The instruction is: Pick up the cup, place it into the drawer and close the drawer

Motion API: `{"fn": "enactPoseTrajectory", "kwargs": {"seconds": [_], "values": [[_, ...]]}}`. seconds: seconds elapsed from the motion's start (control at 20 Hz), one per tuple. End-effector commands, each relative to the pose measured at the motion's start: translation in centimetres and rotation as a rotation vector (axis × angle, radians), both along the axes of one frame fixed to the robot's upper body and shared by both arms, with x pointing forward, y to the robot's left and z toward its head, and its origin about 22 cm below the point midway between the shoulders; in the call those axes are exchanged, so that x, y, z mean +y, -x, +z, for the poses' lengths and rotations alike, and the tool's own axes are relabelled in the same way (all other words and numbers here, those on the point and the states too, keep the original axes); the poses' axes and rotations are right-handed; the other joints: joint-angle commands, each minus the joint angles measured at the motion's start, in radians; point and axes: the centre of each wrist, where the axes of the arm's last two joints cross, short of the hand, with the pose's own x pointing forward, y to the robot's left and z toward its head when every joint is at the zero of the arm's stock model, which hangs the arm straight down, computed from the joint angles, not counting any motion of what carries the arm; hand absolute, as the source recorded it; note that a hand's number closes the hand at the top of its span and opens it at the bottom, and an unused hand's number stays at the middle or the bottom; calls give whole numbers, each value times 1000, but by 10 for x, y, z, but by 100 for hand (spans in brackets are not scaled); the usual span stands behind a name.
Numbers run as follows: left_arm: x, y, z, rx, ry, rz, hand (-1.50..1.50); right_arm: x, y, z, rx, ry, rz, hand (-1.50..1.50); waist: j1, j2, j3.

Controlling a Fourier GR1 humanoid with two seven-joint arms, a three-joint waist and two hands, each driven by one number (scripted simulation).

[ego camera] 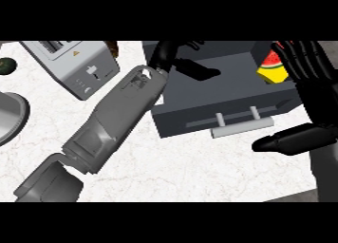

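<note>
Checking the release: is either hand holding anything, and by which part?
Nothing is held. The cup sits in the drawer beside the open right hand.

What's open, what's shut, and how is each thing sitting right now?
Drawer: open, inside showing.
Left hand: over the open drawer.
Right hand: open, fingers straight, at the drawer's right.
Watermelon-patterned thing: at the drawer's right side, partly behind the right hand.
Toaster: standing upright.

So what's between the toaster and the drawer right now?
The left forearm. In the head view it slants up across the white counter, filling the gap between the toaster and the drawer.
</note>
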Motion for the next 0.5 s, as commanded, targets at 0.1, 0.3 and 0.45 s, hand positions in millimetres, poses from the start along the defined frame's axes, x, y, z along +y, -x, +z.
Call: {"fn": "enactPoseTrajectory", "kwargs": {"seconds": [0.1,0.3,0.45], "values": [[2,4,-4,-21,184,0,-150,26,-6,-3,33,-6,235,150,-18,10,-1],[1,5,0,-86,311,-51,-150,42,-1,-3,47,46,448,150,7,2,-3],[-9,1,26,-133,355,-14,-150,43,-2,-8,128,225,513,150,28,-8,-2]]}}
